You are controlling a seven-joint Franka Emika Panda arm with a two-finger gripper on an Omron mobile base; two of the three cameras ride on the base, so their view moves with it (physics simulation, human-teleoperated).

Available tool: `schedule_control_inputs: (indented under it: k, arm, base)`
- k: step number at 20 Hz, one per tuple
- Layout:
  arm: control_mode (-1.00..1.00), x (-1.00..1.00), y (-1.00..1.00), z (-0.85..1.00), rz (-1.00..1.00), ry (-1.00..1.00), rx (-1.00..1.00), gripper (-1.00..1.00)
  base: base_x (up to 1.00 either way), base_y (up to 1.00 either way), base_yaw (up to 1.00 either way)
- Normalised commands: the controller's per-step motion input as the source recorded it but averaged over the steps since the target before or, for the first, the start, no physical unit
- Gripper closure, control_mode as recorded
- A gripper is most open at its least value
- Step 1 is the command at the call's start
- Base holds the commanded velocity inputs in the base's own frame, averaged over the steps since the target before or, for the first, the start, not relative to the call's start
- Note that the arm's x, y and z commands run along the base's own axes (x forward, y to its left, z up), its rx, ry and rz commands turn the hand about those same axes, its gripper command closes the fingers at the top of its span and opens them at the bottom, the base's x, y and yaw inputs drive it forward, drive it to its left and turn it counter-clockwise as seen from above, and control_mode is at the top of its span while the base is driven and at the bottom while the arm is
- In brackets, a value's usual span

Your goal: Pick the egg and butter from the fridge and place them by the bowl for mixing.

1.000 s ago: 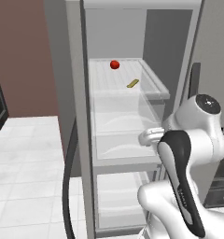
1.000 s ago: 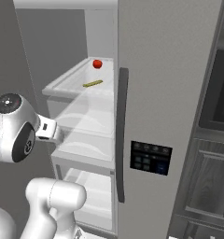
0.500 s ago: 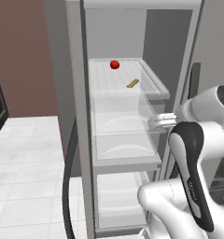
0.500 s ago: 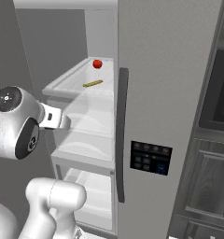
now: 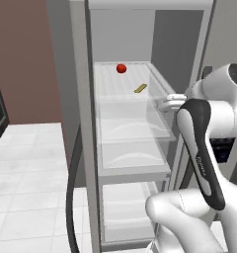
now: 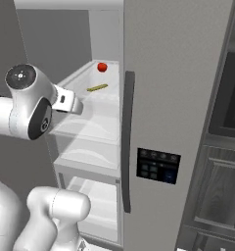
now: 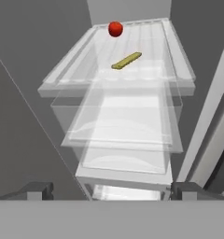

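Kitchen surroundings of pale floor tiles and a reddish-brown wall framed the fridge [image 5: 140, 148], which stood with its door open and its translucent white shelves exposed; a long dark handle [image 6: 127, 142] and a dark button panel [image 6: 158, 165] marked its closed right-hand section. In the hand view, the gripper [image 7: 111, 191] showed its two dark fingertips [image 7: 37, 190] spread wide apart, released and grasping nothing, with only shelving between them. The butter [image 7: 126, 60], a thin yellowish stick, lay flat on the top shelf, ahead of and above the gripper and well apart from it, roughly centred between the spread tips. A red ball [image 7: 115, 29] rested farther back on that shelf, beyond the butter and slightly to its left as seen from the hand. Lower shelves lay nearer the fingertips. In the left base view, the arm's white hand reached toward the right edge of the shelves, below the level of the butter [image 5: 140, 88].
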Motion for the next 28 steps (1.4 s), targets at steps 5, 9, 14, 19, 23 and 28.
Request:
schedule_control_inputs:
  k: [5, 9, 14, 19, 23, 28]
  arm:
    - [-1.0, 0.49, 0.17, 0.32, -0.16, 0.0, 0.0, -1.0]
    - [-1.0, 0.54, 0.1, 0.05, -0.16, 0.0, 0.0, -1.0]
    - [-1.0, 0.53, 0.03, -0.04, -0.07, 0.01, 0.0, -1.0]
    - [-1.0, 0.45, -0.05, -0.14, 0.0, 0.03, -0.02, -1.0]
    - [-1.0, 0.56, -0.05, -0.06, 0.0, 0.09, -0.01, -1.0]
    - [-1.0, 0.52, -0.11, -0.12, 0.0, 0.08, 0.0, -1.0]
  base:
    - [0.0, 0.0, 0.0]
    - [0.0, 0.0, 0.0]
    - [0.0, 0.0, 0.0]
    - [0.0, 0.0, 0.0]
    - [0.0, 0.0, 0.0]
    - [0.0, 0.0, 0.0]
